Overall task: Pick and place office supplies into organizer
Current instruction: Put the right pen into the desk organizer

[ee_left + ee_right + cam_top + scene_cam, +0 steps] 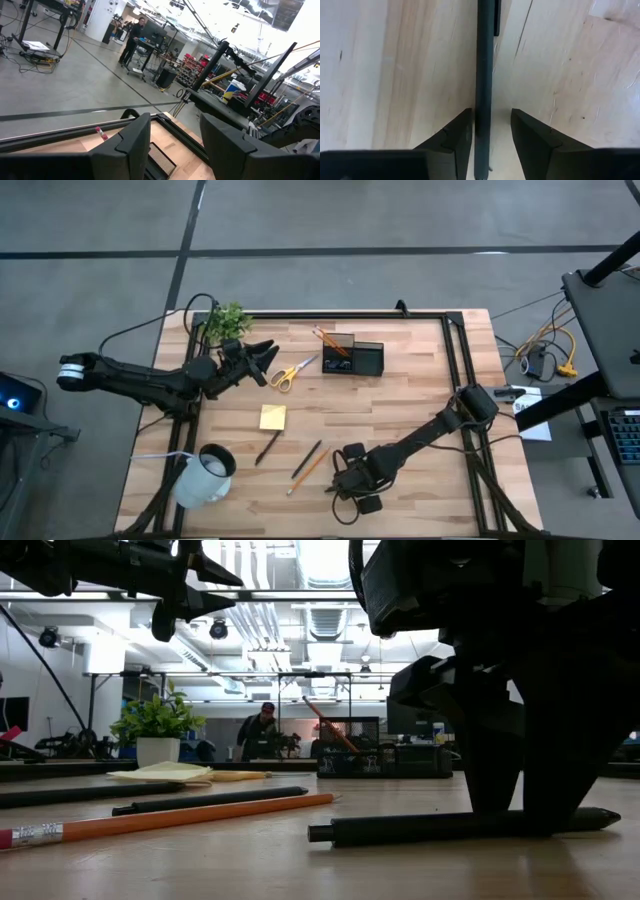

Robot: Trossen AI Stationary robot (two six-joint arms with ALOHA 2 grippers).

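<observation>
Right pincer (490,135): lowered to the worktop (400,410) at its near edge, fingers spread on either side of a dark pen (483,75) that lies flat between them; one finger looks to be touching the barrel, the other stands just apart, so nothing is pinched yet, and the straddling stance suits a grasp across the barrel. Left pincer (262,360): held off the worktop at the far left beside the green plant (226,323), fingers spread and empty, apparently waiting. Scissors (292,372): flat, just beside the left pincer, between it and the organizer (353,356). Organizer: upright near the far edge, orange pencils (327,340) leaning in its left compartment, presumably already stowed. Sticky-note pad (272,416): flat, mid-worktop. Loose pen (267,447), second pen (307,458) and pencil (308,471): near the front, unsorted. Mug (204,475): on its side at the front left corner. Obscured: from above, the right arm covers the straddled pen; the organizer's other compartments are too small to read.
</observation>
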